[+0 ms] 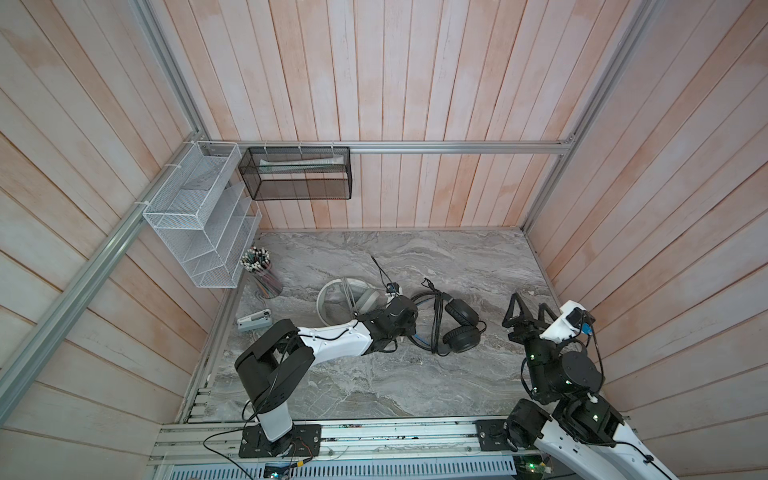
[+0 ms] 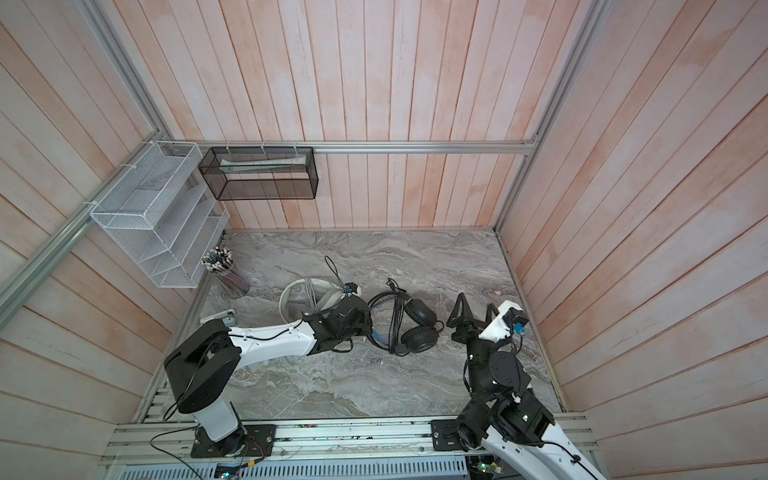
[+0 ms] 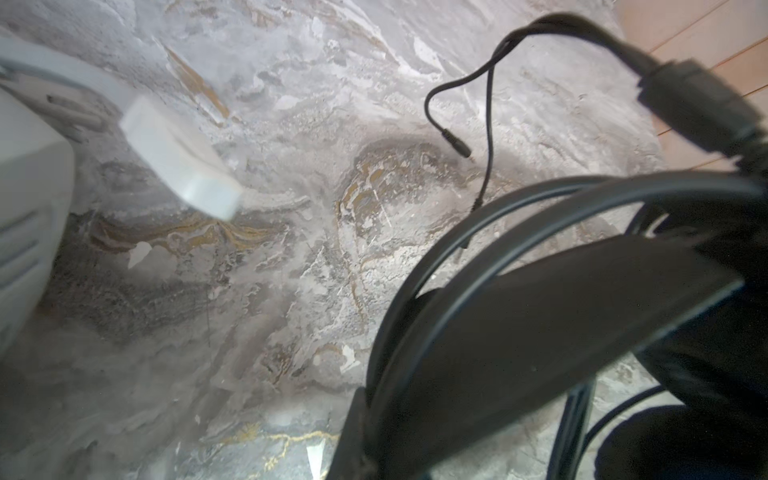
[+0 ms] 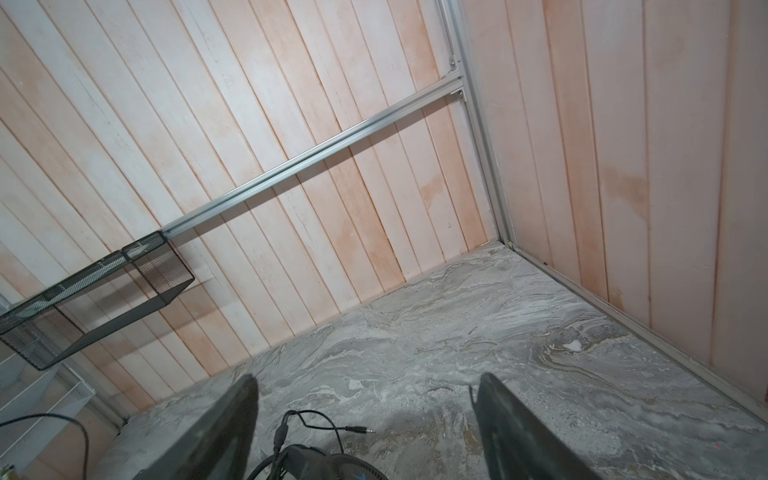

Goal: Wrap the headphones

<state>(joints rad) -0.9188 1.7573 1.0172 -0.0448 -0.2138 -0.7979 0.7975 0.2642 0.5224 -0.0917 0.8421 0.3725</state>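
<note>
The black headphones (image 1: 455,328) lie mid-table with their black cable looped over them. The jack plug (image 4: 361,430) rests loose on the marble. My left gripper (image 1: 405,309) reaches in from the left and is shut on their headband (image 3: 540,332), which fills the left wrist view from the jaws outward. The white headphones (image 1: 345,297) lie just left of that gripper, with a white cable block (image 3: 178,158) beside them. My right gripper (image 1: 530,311) hangs open above the table to the right of the black headphones (image 2: 419,328), with nothing between its fingers (image 4: 232,428).
A cup of pencils (image 1: 259,270) and a stapler (image 1: 253,320) sit at the table's left edge. A white mesh organiser (image 1: 195,220) and a black mesh basket (image 1: 297,172) hang on the walls. Wooden walls close the table in on three sides.
</note>
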